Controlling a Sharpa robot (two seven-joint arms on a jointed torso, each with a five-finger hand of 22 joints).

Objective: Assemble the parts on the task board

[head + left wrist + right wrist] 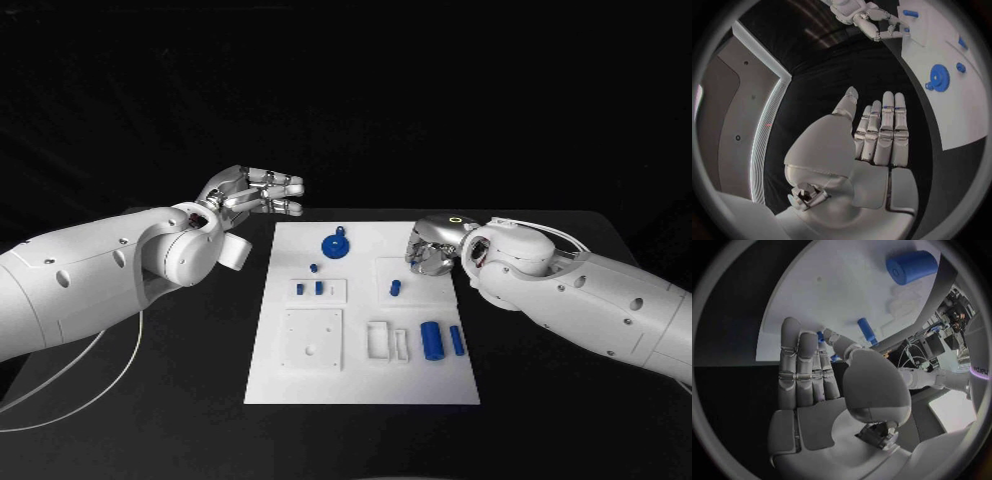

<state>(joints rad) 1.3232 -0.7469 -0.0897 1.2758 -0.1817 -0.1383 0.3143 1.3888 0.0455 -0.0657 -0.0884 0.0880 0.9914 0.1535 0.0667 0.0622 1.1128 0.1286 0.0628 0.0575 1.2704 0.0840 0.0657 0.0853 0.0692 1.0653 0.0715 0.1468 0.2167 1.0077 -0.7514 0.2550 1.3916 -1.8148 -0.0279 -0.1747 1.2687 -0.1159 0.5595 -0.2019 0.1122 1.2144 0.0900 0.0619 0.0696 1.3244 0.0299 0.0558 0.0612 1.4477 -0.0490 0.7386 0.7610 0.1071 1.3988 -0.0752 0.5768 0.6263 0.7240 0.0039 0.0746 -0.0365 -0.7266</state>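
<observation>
- Hovering off the board's far left corner, the left hand is flat, fingers straight and side by side, holding nothing.
- Lying on the white board, the blue gear is at the far end, just right of that hand, so I think the left hand is nearer to it.
- Sitting mid-board is a short blue peg, long side pointing near to far.
- Waiting at the board's right edge, the right hand is open and empty, with the peg just left of it.
</observation>
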